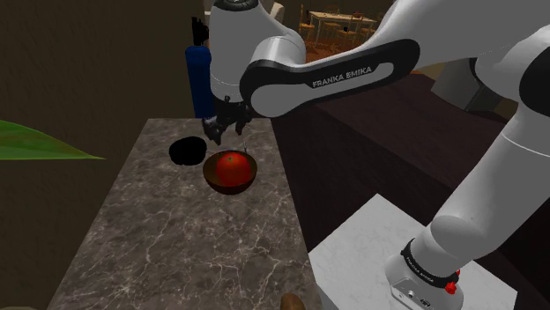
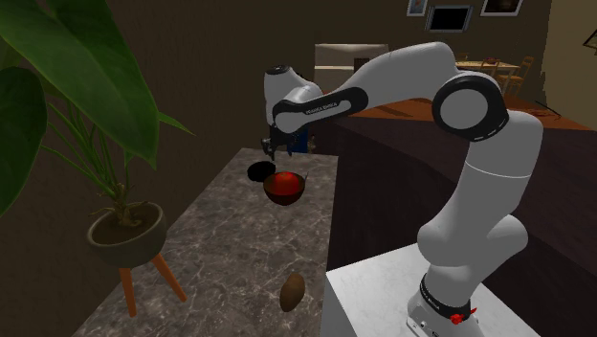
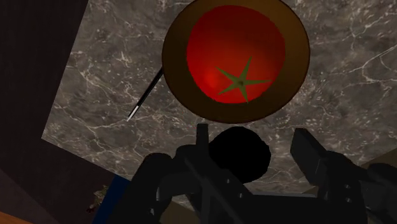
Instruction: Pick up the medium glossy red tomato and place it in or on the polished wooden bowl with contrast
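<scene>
A glossy red tomato (image 1: 233,167) (image 2: 283,181) (image 3: 232,51) with a green star-shaped stem lies inside the brown wooden bowl (image 1: 211,175) (image 2: 287,198) (image 3: 175,63) on the dark marble counter. My gripper (image 1: 227,130) (image 2: 278,148) (image 3: 257,156) hangs a little above the counter beyond the bowl, open and holding nothing. Its fingers (image 3: 318,159) stand apart and clear of the tomato. A flat black round thing (image 1: 187,151) (image 2: 258,171) (image 3: 238,153) lies on the counter beside the bowl, under the gripper in the wrist view.
The marble counter (image 1: 167,238) (image 2: 220,249) runs toward the camera, ending beside my white stand (image 1: 361,255) (image 2: 373,297). A brown oval thing (image 2: 293,291) (image 1: 293,302) lies near its close end. A blue object (image 1: 199,79) stands behind the gripper. A potted plant (image 2: 124,230) stands beside the counter.
</scene>
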Controlling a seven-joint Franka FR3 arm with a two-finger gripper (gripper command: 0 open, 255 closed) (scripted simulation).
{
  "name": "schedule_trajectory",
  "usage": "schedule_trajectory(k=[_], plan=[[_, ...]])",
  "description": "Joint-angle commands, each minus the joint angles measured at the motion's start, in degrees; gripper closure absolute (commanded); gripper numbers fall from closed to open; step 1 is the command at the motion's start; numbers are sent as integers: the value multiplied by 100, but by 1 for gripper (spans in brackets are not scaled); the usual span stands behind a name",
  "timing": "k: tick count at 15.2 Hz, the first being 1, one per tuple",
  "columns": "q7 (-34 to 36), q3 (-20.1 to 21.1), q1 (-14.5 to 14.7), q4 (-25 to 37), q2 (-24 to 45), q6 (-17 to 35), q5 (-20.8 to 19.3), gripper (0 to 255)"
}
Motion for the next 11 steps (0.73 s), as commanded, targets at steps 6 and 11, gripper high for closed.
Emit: schedule_trajectory(k=[6,11], plan=[[-127,37,-9,179,-197,-300,200,0],[-223,61,-8,369,-345,-582,349,0]])
